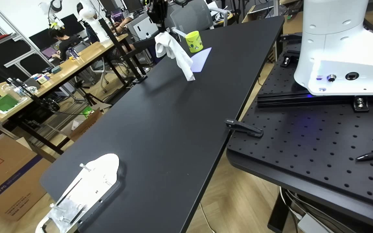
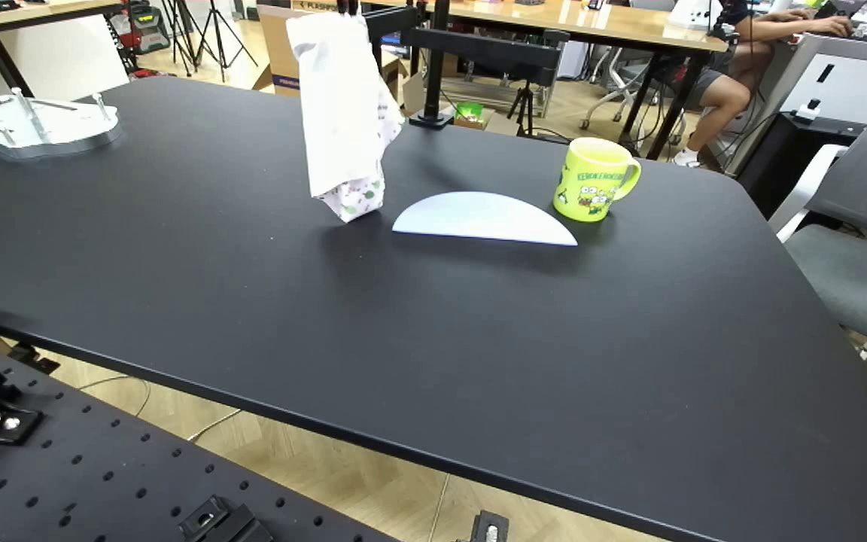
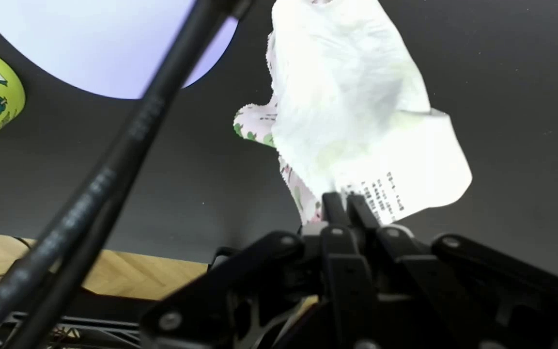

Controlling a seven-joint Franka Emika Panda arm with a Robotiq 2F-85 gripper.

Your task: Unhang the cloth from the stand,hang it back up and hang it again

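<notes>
The white cloth (image 1: 175, 53) hangs limp from my gripper (image 1: 163, 30) above the black table. It also hangs in another exterior view (image 2: 339, 113), where a flower-printed side shows at its lower corner. In the wrist view the cloth (image 3: 347, 92) spreads out beyond the fingertips of my gripper (image 3: 342, 198), with a printed label beside them. The fingers are closed on its edge. A black stand (image 2: 482, 49) with horizontal arms is fixed at the table's edge, behind the cloth; it also shows in an exterior view (image 1: 126, 58). The cloth appears apart from it.
A yellow-green mug (image 2: 591, 181) stands on the table (image 2: 479, 361). A pale half-round sheet (image 2: 479, 217) lies between mug and cloth. A white board with pegs (image 1: 92, 181) lies at the table's end. The white robot base (image 1: 335, 48) stands on a perforated black plate.
</notes>
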